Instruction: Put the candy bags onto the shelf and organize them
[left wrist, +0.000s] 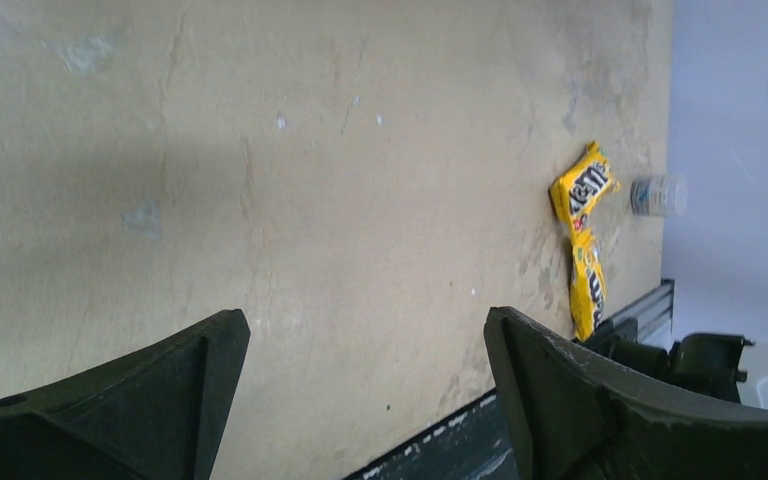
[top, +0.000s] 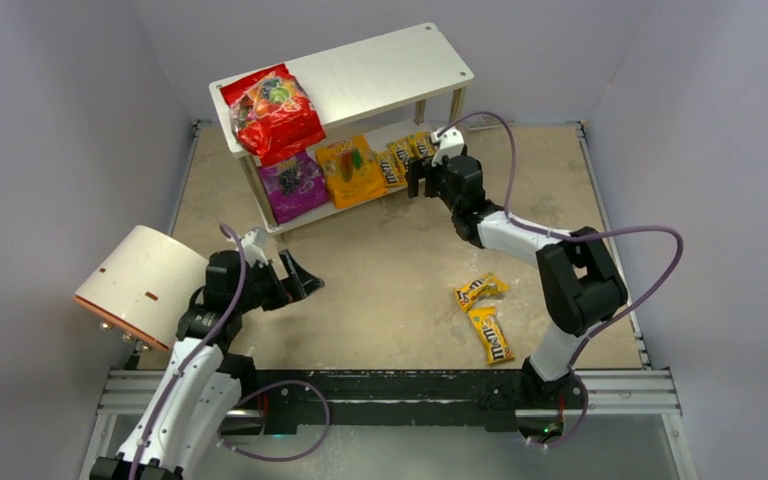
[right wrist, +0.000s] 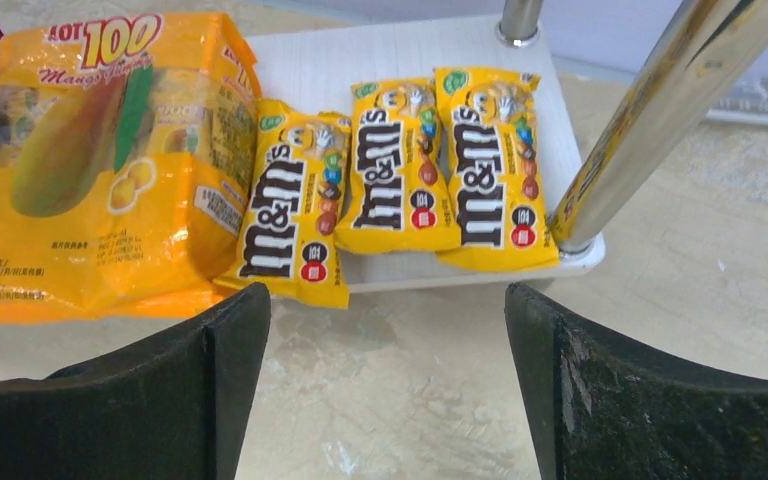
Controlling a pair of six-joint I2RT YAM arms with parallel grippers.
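The shelf [top: 390,65] stands at the back. A large red bag [top: 275,115] lies on its top board. On the lower board [right wrist: 400,50] lie a purple bag [top: 295,185], a large orange-yellow bag [right wrist: 100,160] and three small M&M's packets [right wrist: 400,165]. Two more M&M's packets [top: 487,318] lie on the table at the front right; they also show in the left wrist view [left wrist: 582,235]. My right gripper [right wrist: 385,330] is open and empty, just in front of the lower board. My left gripper [left wrist: 365,370] is open and empty over the bare table at the left.
A cream-white cylinder with orange trim [top: 140,285] lies beside the left arm. A small clear cup [left wrist: 658,195] sits by the far wall in the left wrist view. Grey walls enclose the table. A metal rail [top: 400,390] runs along the near edge.
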